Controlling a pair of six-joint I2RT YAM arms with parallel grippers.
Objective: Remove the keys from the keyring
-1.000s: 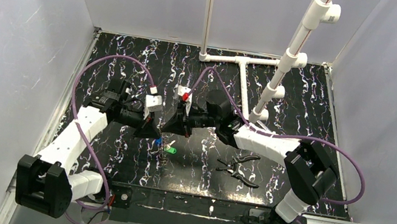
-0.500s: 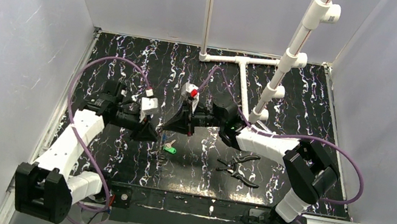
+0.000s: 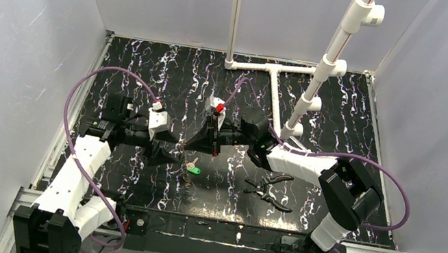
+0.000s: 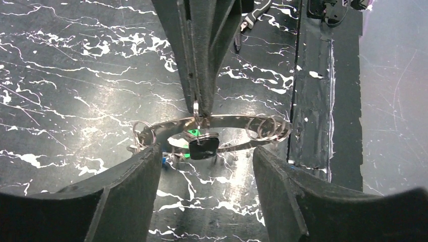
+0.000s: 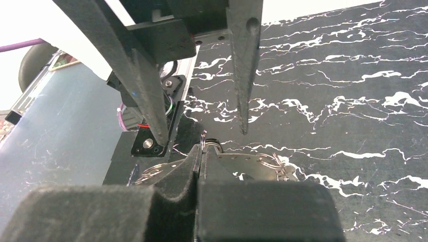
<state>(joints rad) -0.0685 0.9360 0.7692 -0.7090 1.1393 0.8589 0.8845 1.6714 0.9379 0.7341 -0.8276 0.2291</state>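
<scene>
My right gripper (image 3: 192, 147) (image 5: 203, 147) is shut, pinching a small silvery keyring (image 4: 197, 107) (image 5: 204, 138) at its tips just above the table. Below the keyring hang a curved metal band (image 4: 237, 121) with small rings at both ends and a black-headed key (image 4: 204, 146). A green key (image 3: 193, 170) (image 4: 191, 132) shows just beyond them. A bit of blue key (image 4: 164, 161) peeks out beside my left finger. My left gripper (image 3: 172, 149) (image 4: 206, 169) is open, facing the bunch from the left, with nothing between its fingers (image 5: 151, 106).
Black-handled pliers (image 3: 269, 190) (image 4: 250, 17) lie to the right of the keys. A white pipe frame (image 3: 316, 80) stands at the back right. The table's front ledge (image 4: 313, 91) runs close by, and grey walls enclose the sides.
My left gripper has opened and stayed close to the keys. The right gripper has stayed shut on the keyring, almost in place.
</scene>
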